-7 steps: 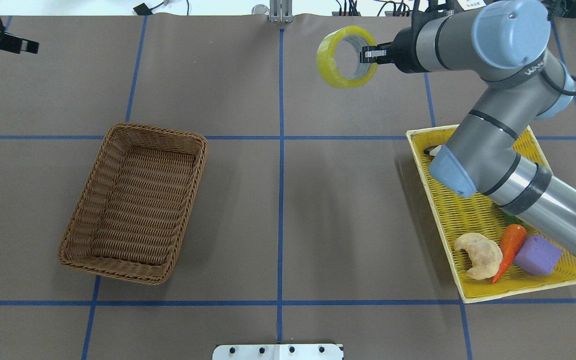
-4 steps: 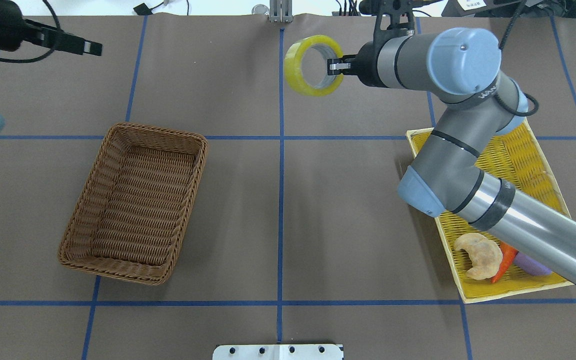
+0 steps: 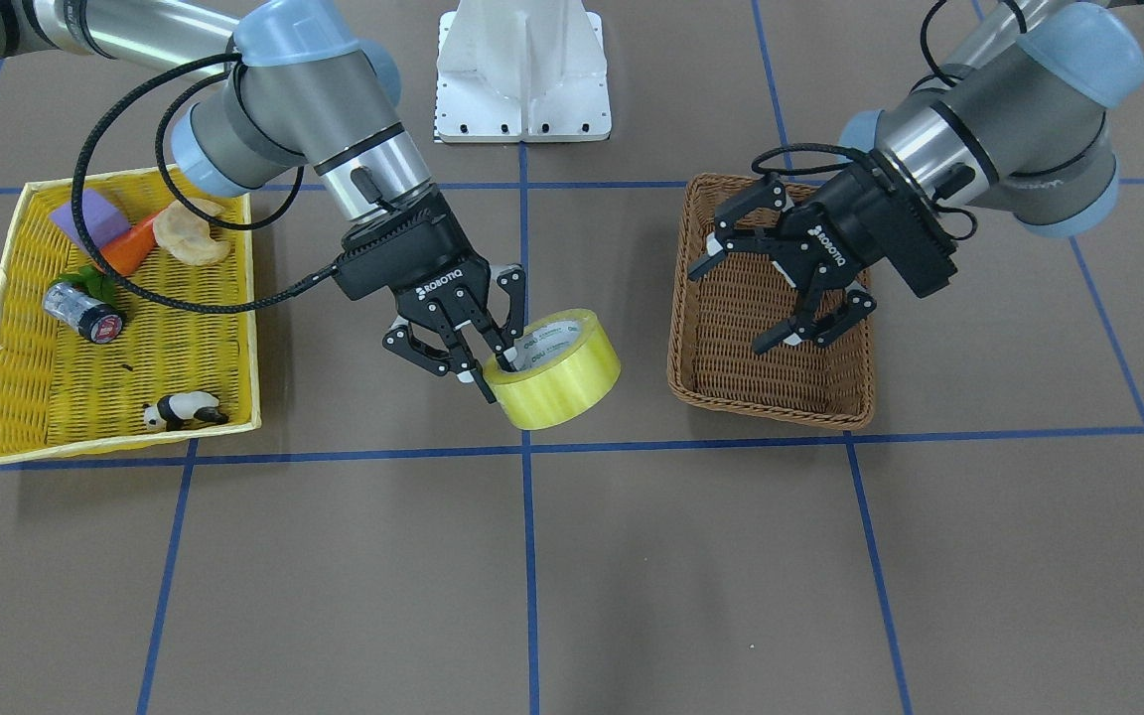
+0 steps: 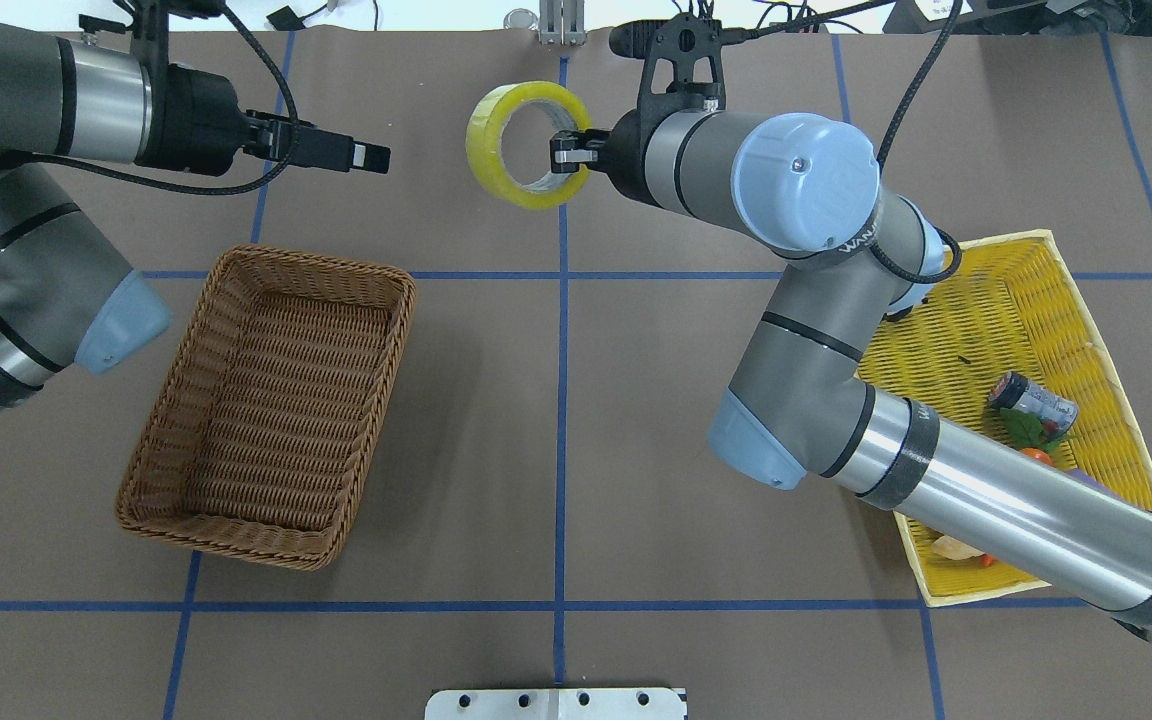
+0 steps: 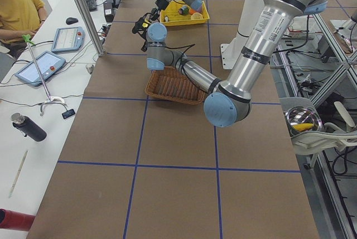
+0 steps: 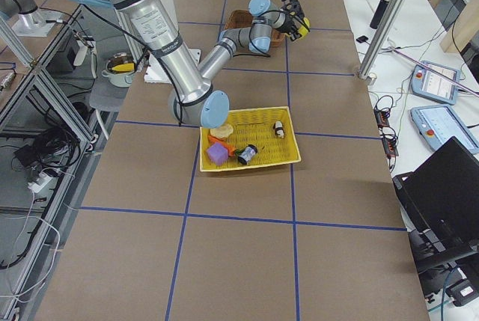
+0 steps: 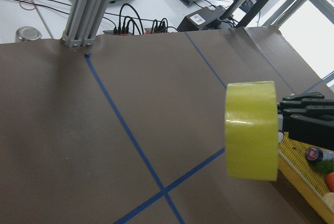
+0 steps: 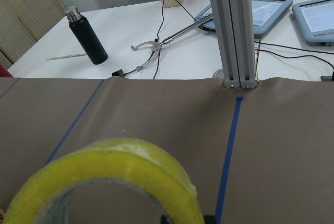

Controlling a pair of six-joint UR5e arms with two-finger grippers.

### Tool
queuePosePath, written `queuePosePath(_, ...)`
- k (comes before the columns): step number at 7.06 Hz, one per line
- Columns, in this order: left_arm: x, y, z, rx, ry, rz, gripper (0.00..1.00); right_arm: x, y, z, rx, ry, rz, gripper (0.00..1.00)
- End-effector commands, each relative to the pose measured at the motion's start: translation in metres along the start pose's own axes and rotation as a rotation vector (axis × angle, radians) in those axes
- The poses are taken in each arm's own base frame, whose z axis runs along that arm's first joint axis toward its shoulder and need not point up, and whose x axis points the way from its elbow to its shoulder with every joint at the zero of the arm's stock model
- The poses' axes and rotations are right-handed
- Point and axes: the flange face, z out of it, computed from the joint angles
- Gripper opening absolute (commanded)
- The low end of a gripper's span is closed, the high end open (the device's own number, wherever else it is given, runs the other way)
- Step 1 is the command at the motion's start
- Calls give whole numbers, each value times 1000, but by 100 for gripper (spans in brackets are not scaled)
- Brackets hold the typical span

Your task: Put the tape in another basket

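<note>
On your counter (image 4: 656,350) the basket (image 4: 311,263) sits at the left and the yellow tray (image 4: 996,300) at the right. The tape (image 4: 483,150) hangs in the air over the far centre line, beyond and to the right of the basket. The right fingers (image 4: 564,157) are clamped on its wall, one inside the core. The left fingers (image 4: 356,156), spread apart, hover past the basket's far rim, pointing at the tape.

The brown paper-covered tabletop (image 4: 636,400) is divided into a grid by blue tape lines (image 4: 562,420). A deep rectangular brown woven wicker basket (image 4: 176,400) sits on the robot's left half, well apart from a shallow yellow woven basket (image 4: 1016,290) on the right half. A white metal plate (image 4: 556,703) lies at the robot's edge on the centre line.
</note>
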Motion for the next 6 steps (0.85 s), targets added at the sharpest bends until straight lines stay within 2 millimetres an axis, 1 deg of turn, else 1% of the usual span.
queuePosePath(1,21,-2,9,8,44,-19,99,-31,13,0,17,-27,-4,0)
queuePosePath(3,22,-3,14,4,48,-24,99,-45,28,-2,7,-48,-7,0)
queuePosePath(4,24,-3,13,6,51,-21,99,-52,37,-5,22,-94,-3,0)
queuePosePath(6,23,-2,15,4,51,-22,99,-58,44,-8,36,-116,-2,0)
